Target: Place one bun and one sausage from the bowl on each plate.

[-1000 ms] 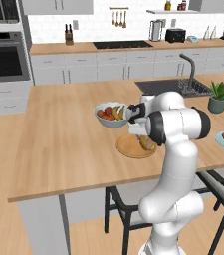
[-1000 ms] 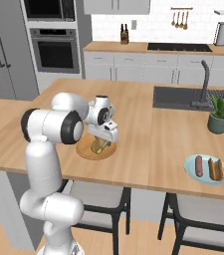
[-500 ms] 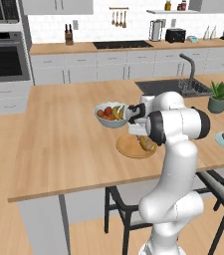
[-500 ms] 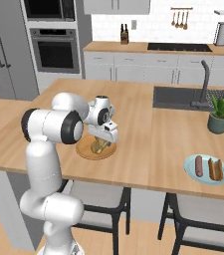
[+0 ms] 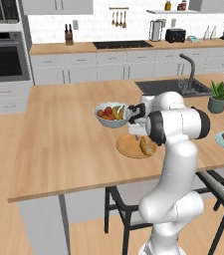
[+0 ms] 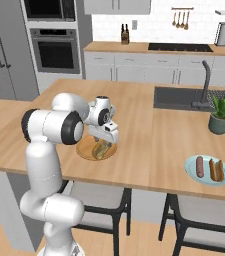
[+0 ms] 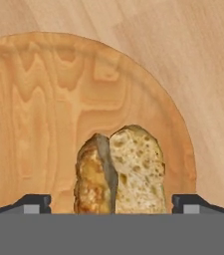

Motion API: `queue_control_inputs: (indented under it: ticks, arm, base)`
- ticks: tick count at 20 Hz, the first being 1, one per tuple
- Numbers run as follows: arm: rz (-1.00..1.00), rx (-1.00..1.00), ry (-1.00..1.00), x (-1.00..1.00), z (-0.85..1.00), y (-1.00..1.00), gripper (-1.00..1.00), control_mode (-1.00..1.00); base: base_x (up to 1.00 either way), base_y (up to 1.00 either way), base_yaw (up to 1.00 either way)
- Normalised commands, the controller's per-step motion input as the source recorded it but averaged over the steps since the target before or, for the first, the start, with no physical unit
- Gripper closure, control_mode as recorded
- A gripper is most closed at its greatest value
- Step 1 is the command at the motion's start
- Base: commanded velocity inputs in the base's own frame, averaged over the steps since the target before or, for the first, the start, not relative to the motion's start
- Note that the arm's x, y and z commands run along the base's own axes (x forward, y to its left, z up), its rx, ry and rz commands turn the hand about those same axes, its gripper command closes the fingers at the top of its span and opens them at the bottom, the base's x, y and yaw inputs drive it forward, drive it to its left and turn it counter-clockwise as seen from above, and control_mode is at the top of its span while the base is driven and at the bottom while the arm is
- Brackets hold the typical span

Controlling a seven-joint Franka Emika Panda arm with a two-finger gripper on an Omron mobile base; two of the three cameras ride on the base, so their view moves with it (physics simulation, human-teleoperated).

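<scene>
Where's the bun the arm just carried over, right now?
The bun lies on the tan-orange plate between the open gripper's fingertips in the hand view, beside the fruit bowl on the island.

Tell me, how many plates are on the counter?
2: a tan-orange plate under the gripper, holding a bun, and a blue-green plate far right with two pieces.

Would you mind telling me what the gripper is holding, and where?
Nothing: the gripper is open, straddling the golden-tan bun lying on the tan-orange round plate.
</scene>
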Motion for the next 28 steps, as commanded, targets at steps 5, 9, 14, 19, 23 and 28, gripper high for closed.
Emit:
queue_control_inputs:
  ticks: [5,9,14,19,23,28]
  arm:
    - [0.0,0.0,-0.01,-0.06,0.2,0.0,-1.0,-1.0]
    - [0.01,0.0,-0.02,-0.59,0.77,0.2,-1.0,-1.0]
    - [0.0,-0.03,0.0,-0.83,0.85,0.56,-1.0,-1.0]
    - [0.02,-0.03,0.0,-0.99,0.77,0.42,-1.0,-1.0]
    - [0.09,0.0,-0.2,-1.0,0.53,0.0,-1.0,-1.0]
    - [0.17,0.0,-0.31,-0.96,0.5,0.0,-1.0,-1.0]
  base:
    - [0.0,0.0,0.0]
    - [0.0,0.0,0.0]
    - [0.0,0.0,0.0]
    - [0.0,0.0,0.0]
    - [0.0,0.0,0.0]
    - [0.0,0.0,0.0]
